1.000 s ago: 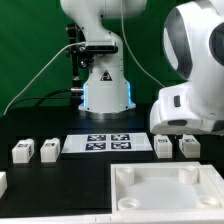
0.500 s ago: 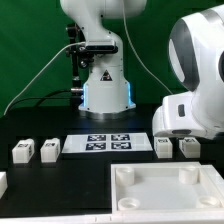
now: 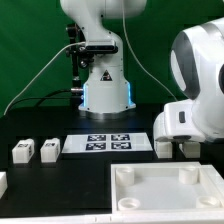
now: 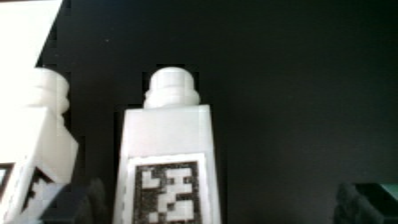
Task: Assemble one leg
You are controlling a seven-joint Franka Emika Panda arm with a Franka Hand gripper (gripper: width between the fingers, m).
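Gripper [image 4: 217,205] is held open, nothing grasped; leg [image 4: 169,140] is framed between fingers [image 4: 63,203]; arm [image 3: 195,100] is seen at exterior frame's right

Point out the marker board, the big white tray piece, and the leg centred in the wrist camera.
marker board [image 3: 108,143], exterior view, centre between its tags
white tray piece [image 3: 165,195], exterior view, bare inner floor
leg [image 4: 169,132], wrist view, white body above its tag

leg [image 4: 173,150], second leg [image 4: 45,140] close beside, bare table [image 4: 302,90] other side
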